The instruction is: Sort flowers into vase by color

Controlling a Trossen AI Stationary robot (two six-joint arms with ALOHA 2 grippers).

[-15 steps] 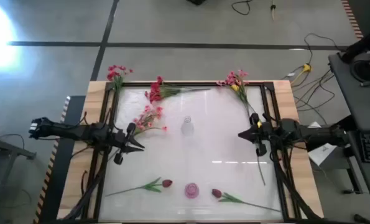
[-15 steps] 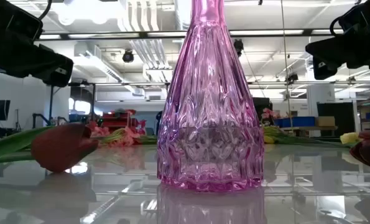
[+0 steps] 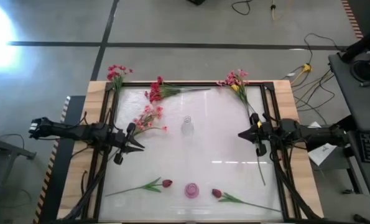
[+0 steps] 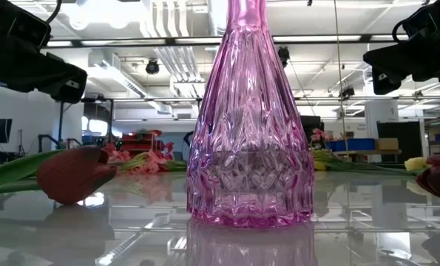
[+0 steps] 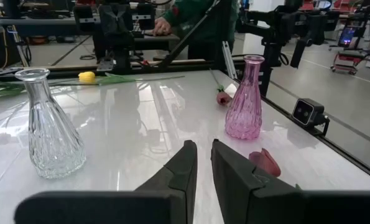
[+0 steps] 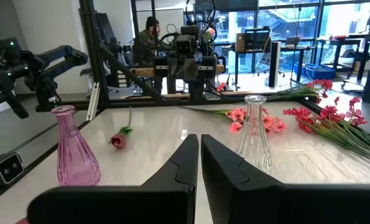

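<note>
A pink glass vase (image 3: 191, 190) stands near the table's near edge and a clear glass vase (image 3: 187, 126) at its middle. Dark red buds (image 3: 166, 183) (image 3: 217, 193) lie flat on either side of the pink vase. A pink spray (image 3: 148, 118), a red spray (image 3: 157, 90), another spray (image 3: 116, 73) and pink blossoms with a yellow tulip (image 3: 235, 81) lie toward the far edge. My left gripper (image 3: 130, 144) hovers shut and empty at the left, as its wrist view (image 5: 203, 149) shows. My right gripper (image 3: 245, 134) hovers shut and empty at the right, as its wrist view (image 6: 199, 140) shows.
A dark frame (image 3: 268, 112) runs around the glossy white tabletop. A long green stem (image 3: 259, 155) lies under my right arm. A person (image 5: 197, 18) stands beyond the table's right side. A small camera (image 5: 309, 112) sits at the near edge.
</note>
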